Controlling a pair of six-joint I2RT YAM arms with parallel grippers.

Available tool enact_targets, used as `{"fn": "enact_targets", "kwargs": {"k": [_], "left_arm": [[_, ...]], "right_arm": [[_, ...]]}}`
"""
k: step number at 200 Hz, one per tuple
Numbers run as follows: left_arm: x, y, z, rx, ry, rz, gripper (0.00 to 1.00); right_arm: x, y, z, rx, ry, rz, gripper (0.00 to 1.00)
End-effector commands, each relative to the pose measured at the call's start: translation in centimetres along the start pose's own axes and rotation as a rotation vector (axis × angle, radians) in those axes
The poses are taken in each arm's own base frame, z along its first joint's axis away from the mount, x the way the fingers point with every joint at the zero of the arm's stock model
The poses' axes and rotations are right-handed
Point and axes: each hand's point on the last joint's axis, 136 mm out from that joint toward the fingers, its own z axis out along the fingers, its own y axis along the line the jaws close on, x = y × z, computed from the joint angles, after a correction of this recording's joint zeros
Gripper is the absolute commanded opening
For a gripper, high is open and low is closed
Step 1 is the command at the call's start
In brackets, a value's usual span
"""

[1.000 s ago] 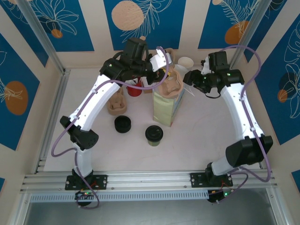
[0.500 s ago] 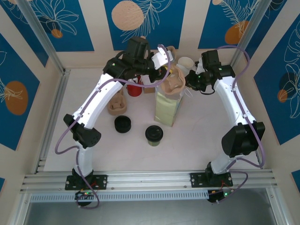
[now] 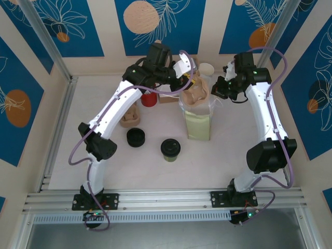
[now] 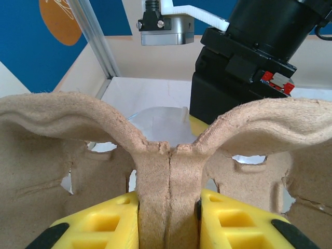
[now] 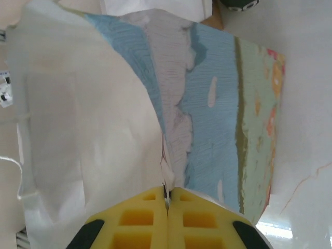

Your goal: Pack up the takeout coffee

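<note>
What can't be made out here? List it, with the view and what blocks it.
- Inside the pale green paper bag: top view, the brown moulded-pulp cup carrier covers its mouth.
- Contents of the small black-lidded paper cup: top view, its lid covers them.
- Carrier's outer pockets: left wrist view, cut off at both side edges.

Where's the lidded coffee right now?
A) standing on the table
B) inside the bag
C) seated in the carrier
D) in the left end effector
A: the coffee stands free on the table near the bag; the left end effector grips the carrier.
</note>
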Motion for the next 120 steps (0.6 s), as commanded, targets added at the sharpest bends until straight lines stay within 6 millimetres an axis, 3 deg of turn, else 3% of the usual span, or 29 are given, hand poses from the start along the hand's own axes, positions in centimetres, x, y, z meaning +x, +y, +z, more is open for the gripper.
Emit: {"fn": "enact_targets", "kwargs": {"k": [1, 70, 120], "left_arm": [[-1.0, -1.5, 0.1, 0.060, -0.029, -0.004, 0.27], [1.4, -4.2, 1.4, 0.167, 0.054, -0.026, 0.27], [1.7, -6.2, 1.5, 0.233, 0.072, -0.044, 0.27]], "right_arm": [[1.8, 0.6, -1.3, -0.037, 0.050, -0.003, 0.05], [3.0, 0.8, -1.3, -0.071, 0.109, 0.030, 0.06], [2.8, 0.6, -0.9, -0.061, 0.123, 0.026, 0.10]]}}
